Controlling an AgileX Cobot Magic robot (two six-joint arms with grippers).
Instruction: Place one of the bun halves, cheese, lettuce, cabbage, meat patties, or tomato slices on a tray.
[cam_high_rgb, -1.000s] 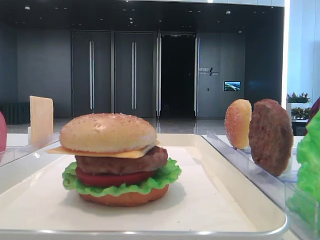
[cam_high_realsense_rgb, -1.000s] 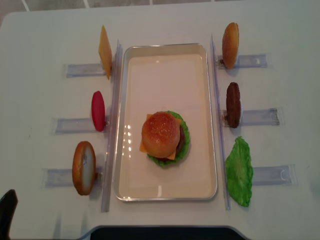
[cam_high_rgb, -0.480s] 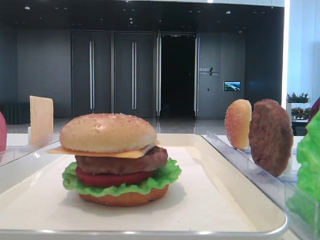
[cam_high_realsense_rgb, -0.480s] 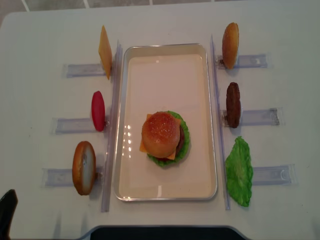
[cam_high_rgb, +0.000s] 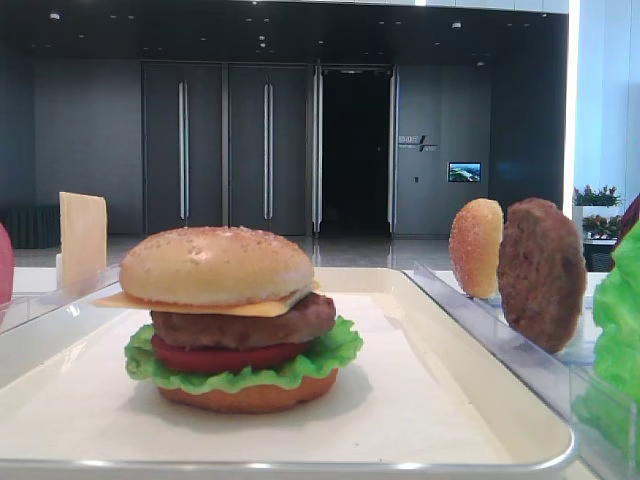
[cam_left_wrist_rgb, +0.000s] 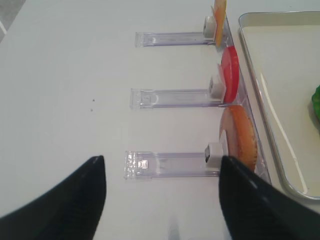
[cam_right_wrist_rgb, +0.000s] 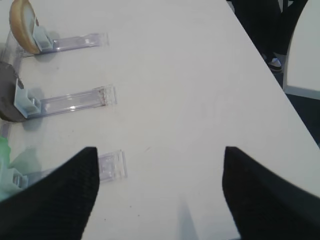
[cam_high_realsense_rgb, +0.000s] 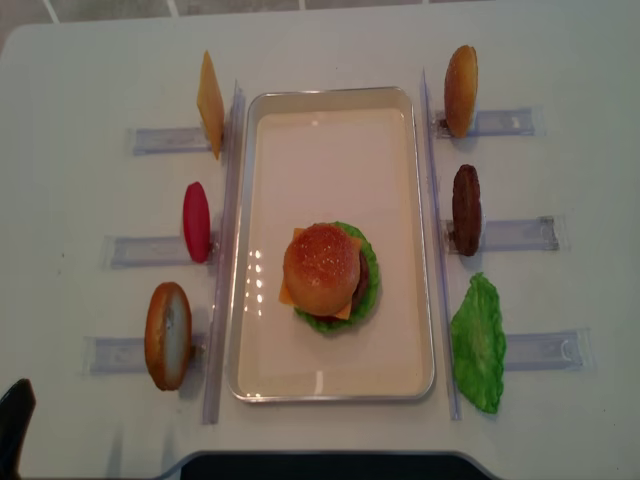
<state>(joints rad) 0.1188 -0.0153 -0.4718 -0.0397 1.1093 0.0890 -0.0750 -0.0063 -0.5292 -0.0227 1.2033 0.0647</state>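
On the tray (cam_high_realsense_rgb: 415, 250), the seeded bun top (cam_high_realsense_rgb: 321, 265) crowns the burger, far from both arms' spread, empty fingers (cam_right_wrist_rgb: 65, 195).

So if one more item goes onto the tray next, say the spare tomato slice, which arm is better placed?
Left, probably. The tomato slice stands in the left-side racks, in front of the open left gripper, beside the tray. The right gripper, also open, faces the racks on the far side.
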